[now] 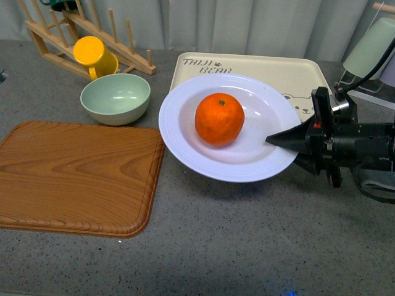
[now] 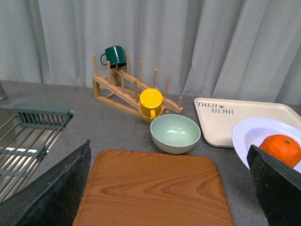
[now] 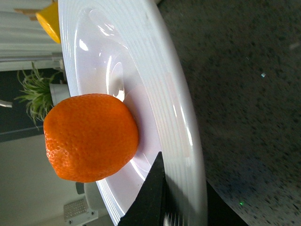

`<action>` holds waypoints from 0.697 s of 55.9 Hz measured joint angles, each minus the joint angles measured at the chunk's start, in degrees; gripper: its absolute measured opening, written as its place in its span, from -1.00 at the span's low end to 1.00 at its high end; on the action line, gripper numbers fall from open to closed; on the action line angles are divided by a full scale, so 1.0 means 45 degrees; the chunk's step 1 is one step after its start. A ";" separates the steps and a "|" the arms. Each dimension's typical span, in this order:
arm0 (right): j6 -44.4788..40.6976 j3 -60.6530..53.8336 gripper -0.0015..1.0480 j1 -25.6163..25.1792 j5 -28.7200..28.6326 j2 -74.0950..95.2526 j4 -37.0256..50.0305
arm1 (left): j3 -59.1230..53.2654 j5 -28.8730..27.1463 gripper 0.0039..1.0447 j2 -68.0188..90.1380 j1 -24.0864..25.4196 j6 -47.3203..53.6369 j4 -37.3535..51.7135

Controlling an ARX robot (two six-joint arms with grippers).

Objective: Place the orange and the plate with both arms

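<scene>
Orange point(image 1: 219, 119): round, slightly flattened, bright and evenly coloured, dimpled skin, small green stem dot on top. It sits in the well of the plate point(image 1: 179, 126), a little to the left of the centre. Plate: wide, white, glossy and deep, with a broad rim of faint concentric ridges that are clearest in the right wrist view. The right gripper point(image 1: 282, 148) comes in from the right, its black fingers point(image 3: 151, 195) clenched on the plate's right rim, one on the upper face and the other beneath. The plate looks raised off the grey speckled desk point(image 1: 247, 246), with a shadow under its near edge. Its far side overlaps the beige bear tray point(image 1: 296, 74) and its left edge reaches the corner of the wooden cutting board point(image 1: 74, 176). The left gripper point(image 2: 168, 145) shows only in its own wrist view, fingers point(image 2: 61, 183) spread wide and grasping nothing, above the near side of the cutting board. Beyond the board is a pale green bowl point(image 1: 115, 97), and behind it a yellow mug point(image 1: 94, 55) hangs on a wooden dish rack point(image 1: 68, 31). A dark green mug point(image 2: 114, 55) is on the rack's far end.
</scene>
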 joint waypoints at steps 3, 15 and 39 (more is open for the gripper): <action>0.0466 0.0107 -0.92 0.0005 0.0301 0.0019 0.0447 | 0.0000 0.0000 0.88 0.0000 -0.0005 0.0000 0.0000; 0.2472 0.1360 -0.92 0.0389 0.2098 0.0544 0.1719 | 0.0000 0.0000 0.88 -0.0005 0.0000 0.0000 0.0000; 0.5061 0.4877 -0.92 0.1763 0.6771 0.2885 0.0534 | 0.0000 0.0000 0.88 -0.0010 -0.0005 0.0005 0.0000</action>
